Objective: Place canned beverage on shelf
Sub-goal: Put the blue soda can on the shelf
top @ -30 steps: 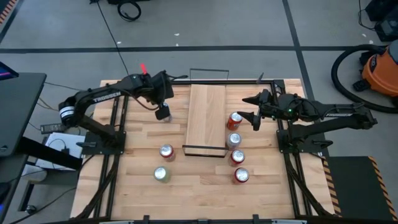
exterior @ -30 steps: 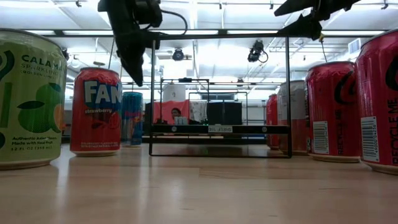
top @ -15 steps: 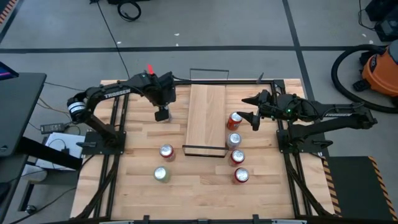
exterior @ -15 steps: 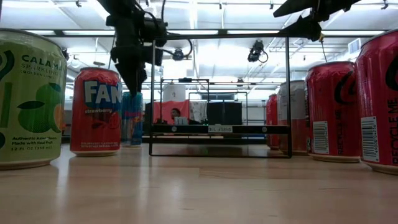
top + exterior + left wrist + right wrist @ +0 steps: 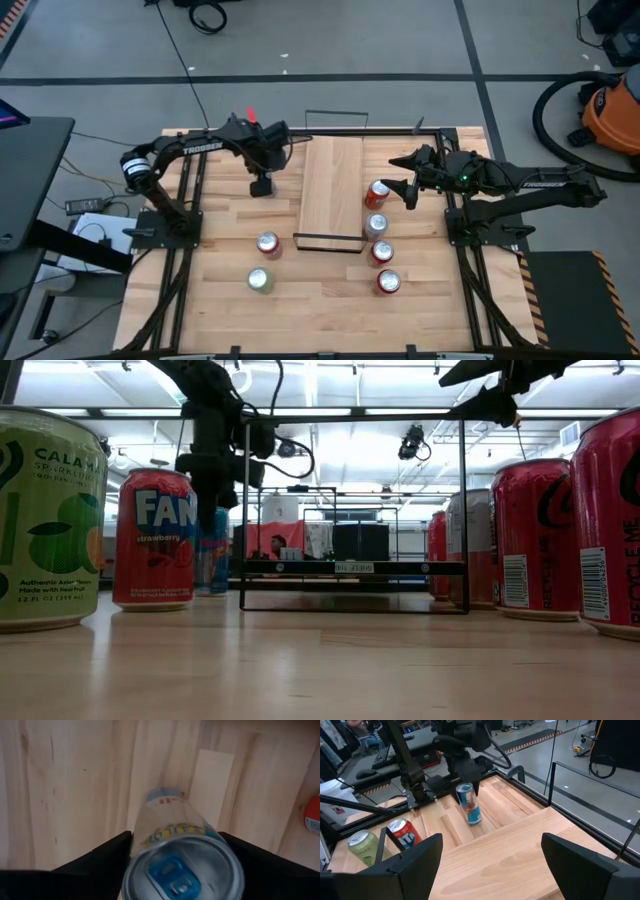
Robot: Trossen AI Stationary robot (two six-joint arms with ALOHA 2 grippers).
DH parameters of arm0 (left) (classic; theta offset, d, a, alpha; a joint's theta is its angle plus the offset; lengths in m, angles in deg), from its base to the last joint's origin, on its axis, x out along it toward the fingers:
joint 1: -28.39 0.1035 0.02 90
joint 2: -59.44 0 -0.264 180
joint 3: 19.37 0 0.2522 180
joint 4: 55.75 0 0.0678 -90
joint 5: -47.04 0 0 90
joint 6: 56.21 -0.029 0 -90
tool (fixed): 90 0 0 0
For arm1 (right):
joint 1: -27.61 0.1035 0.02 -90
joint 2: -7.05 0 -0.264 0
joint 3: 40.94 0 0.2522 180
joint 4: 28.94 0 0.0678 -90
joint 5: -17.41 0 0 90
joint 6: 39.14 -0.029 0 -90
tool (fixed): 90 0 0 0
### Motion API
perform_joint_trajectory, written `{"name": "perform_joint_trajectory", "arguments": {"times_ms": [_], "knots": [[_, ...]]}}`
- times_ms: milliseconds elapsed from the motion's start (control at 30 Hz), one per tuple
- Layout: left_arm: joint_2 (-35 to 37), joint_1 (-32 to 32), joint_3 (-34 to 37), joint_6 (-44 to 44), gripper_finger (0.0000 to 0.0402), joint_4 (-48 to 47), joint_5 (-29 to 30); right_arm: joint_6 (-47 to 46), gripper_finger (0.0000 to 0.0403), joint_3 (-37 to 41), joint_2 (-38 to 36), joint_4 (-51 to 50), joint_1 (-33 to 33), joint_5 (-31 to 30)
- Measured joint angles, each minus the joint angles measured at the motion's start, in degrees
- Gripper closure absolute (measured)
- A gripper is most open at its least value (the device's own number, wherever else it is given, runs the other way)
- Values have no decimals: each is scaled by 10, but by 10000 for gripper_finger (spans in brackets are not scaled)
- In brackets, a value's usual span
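Observation:
A blue can [image 5: 469, 804] stands upright on its base on the butcher-block table, left of the shelf [image 5: 332, 190]. The shelf is a narrow light-wood board with black wire rails at its short ends. My left gripper [image 5: 262, 186] points down over the can, open. Its two fingers stand on either side of the can's upper part [image 5: 175, 820]. I cannot tell whether they touch it. My right gripper [image 5: 392, 172] is open and empty, held above the table just right of the shelf, near a red can [image 5: 376, 192].
Besides that red can, a silver can [image 5: 376, 224] and two red cans [image 5: 382, 251] [image 5: 387, 282] stand in the row along the shelf's right side. A red Fanta can [image 5: 267, 243] and a green can [image 5: 260, 280] stand near-left of the shelf. The shelf board is bare.
My left gripper has come down from above the blue can and turned from slanting to pointing straight down. Its fingers now reach down past the can's top. The can has stayed where it stood. My right arm has kept still.

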Motion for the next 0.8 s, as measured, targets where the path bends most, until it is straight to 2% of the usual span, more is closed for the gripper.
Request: {"name": "perform_joint_trajectory", "arguments": {"times_ms": [233, 400, 633, 800], "knots": [[-4, -1, 0, 30, 154, -8, 1, 1, 53, 0, 0, -2, 0, 0], [-6, -7, -21, 73, 158, -29, 11, -1, 53, 0, 0, -7, 0, 7], [-15, -27, -124, 99, 152, -44, 16, -3, 53, 0, 0, -14, -3, 14], [-73, -36, -239, 101, 151, -71, 17, -30, 53, -3, 0, -41, -20, 40]]}}
